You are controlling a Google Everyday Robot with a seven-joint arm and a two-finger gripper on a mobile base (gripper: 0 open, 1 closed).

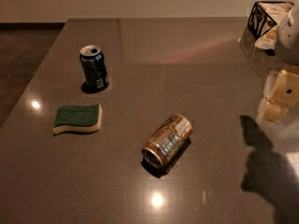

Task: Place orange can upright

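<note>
The orange can [167,140] lies on its side near the middle of the dark glossy table [154,55], its silver top end pointing to the front left. It is shiny orange-gold with pale silvery label patches. My gripper [279,96] is a pale cream shape at the right edge of the view, well to the right of the can and a little farther back, not touching it. Part of the white arm [290,31] shows above it.
A dark blue can [94,68] stands upright at the back left. A green-topped sponge [77,118] lies in front of it. A black wire holder [267,17] stands at the back right corner. The arm's shadow [261,167] falls at the front right.
</note>
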